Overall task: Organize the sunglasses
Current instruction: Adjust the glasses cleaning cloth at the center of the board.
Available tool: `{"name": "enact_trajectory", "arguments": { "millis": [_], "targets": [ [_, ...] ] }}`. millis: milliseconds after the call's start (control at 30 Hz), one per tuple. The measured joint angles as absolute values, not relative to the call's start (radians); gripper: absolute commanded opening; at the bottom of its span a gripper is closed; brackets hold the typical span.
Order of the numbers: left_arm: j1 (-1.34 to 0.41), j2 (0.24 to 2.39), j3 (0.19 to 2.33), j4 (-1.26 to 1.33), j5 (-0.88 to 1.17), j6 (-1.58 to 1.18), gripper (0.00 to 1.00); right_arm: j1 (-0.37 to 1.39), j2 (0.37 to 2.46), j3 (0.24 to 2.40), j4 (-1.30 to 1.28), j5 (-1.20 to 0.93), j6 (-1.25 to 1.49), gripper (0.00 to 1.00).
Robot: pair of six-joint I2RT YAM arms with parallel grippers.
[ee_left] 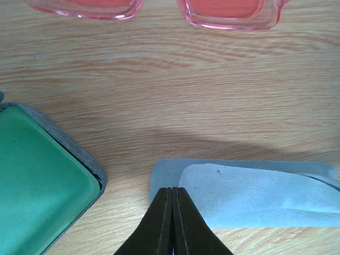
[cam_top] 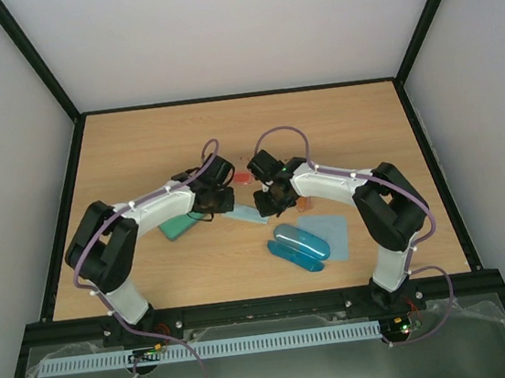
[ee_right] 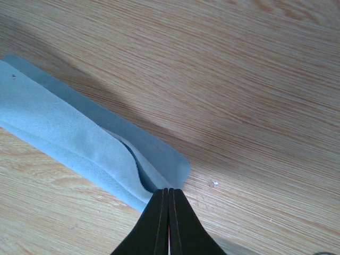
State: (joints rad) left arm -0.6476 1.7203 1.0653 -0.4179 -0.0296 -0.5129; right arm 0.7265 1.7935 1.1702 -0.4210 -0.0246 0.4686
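Note:
The red-pink sunglasses (ee_left: pixel 154 8) lie on the wood at the top edge of the left wrist view, and between the two wrists (cam_top: pixel 244 178) in the top view. The orange sunglasses (cam_top: pixel 305 205) peek out beside the right arm. Between the grippers lies a folded pale blue cloth (ee_left: pixel 255 196). My left gripper (ee_left: pixel 173 189) is shut with its tips on one end of that cloth. My right gripper (ee_right: pixel 169 189) is shut on the other end (ee_right: pixel 79 143), where a fold rises into the fingertips.
An open green case (ee_left: pixel 37 175) lies just left of the left gripper. A blue case (cam_top: pixel 298 246) and a second pale blue cloth (cam_top: pixel 329 227) lie toward the near right. Black rails edge the table (cam_top: pixel 137 148).

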Motion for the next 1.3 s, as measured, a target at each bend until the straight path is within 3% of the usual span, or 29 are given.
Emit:
{"name": "enact_trajectory", "arguments": {
  "millis": [800,1100,1300],
  "targets": [
    [-0.645,1.660,1.084,-0.444,-0.051,-0.521,0.04,0.727,1.758,1.226,-0.454,-0.006,0.448,0.01],
    [-0.638,1.650,1.085,-0.449,-0.057,-0.526,0.25,0.727,1.719,1.253,-0.468,-0.008,0.439,0.01],
    [-0.634,1.647,1.083,-0.444,-0.053,-0.527,0.26,0.727,1.715,1.254,-0.470,-0.007,0.434,0.01]
  ]
}}
